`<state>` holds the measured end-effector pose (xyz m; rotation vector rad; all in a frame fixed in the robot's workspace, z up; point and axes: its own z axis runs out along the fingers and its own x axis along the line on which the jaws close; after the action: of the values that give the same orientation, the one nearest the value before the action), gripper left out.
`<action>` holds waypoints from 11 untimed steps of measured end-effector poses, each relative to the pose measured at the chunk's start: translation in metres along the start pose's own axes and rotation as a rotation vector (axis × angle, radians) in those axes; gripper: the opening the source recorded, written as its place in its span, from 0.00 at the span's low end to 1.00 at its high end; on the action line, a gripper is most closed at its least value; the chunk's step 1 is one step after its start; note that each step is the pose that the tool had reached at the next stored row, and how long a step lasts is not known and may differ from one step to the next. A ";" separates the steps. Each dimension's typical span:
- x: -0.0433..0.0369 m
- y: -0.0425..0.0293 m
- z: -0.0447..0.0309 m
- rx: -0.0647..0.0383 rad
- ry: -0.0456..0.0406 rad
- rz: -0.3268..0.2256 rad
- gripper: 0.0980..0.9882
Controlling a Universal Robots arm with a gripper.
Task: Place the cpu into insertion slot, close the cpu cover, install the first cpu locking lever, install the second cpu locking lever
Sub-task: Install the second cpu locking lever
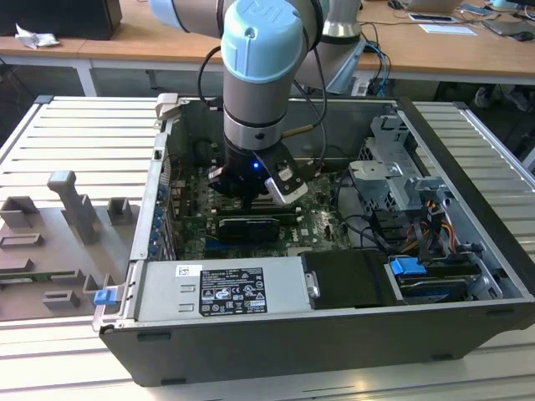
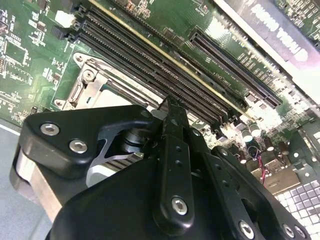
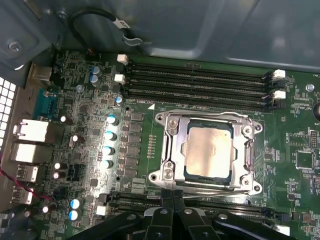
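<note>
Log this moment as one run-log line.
cpu: seated in insertion slot | cpu cover: closed | gripper: shut, at cover edge, holding nothing

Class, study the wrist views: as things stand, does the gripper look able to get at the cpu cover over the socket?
Probably yes. In the first wrist view the gripper sits right at the edge of the cpu cover, which lies flat around the cpu. Nothing stands between them; the memory slots lie on either side of the socket.

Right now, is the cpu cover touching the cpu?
Touching: in the first wrist view the cpu cover lies closed on the cpu, its frame overlapping the chip's edges.
</note>
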<state>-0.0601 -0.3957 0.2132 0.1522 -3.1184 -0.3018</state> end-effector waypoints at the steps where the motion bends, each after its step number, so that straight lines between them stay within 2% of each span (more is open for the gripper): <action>1: 0.0007 -0.0006 0.0000 0.000 0.0000 0.000 0.01; 4: 0.0047 -0.0026 0.0011 -0.005 -0.0005 0.000 0.01; 6: 0.0059 -0.0033 0.0025 -0.012 -0.0010 0.000 0.01; 8: 0.0092 -0.0038 0.0060 -0.016 -0.0015 0.000 0.01; 11: 0.0102 -0.0041 0.0077 -0.030 -0.0029 -0.001 0.01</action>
<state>-0.0700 -0.3991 0.2048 0.1526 -3.1149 -0.3493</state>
